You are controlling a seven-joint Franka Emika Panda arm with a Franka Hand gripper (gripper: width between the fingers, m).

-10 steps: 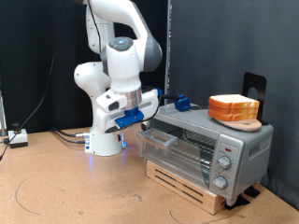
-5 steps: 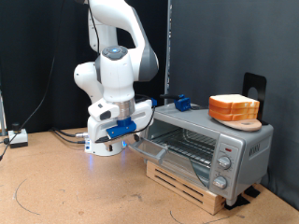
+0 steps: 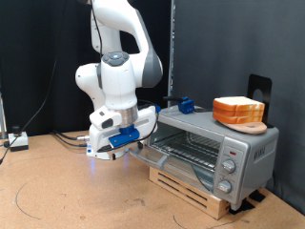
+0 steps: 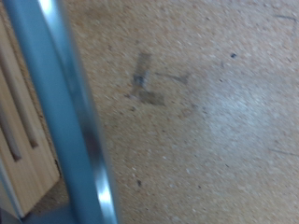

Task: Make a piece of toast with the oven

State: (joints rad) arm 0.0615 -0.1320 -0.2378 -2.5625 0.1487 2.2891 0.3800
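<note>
Since earlier frame, we see oven [image 3: 214,146] door lower, nearly flat; gripper [image 3: 131,143] at door's handle, jaws open; toast [image 3: 238,111] stacked atop oven.

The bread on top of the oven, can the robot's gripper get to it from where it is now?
Probably yes. The bread sits in the open on the oven roof, nothing covering it. The gripper is low by the opened door, so the arm would need to lift up and over.
</note>
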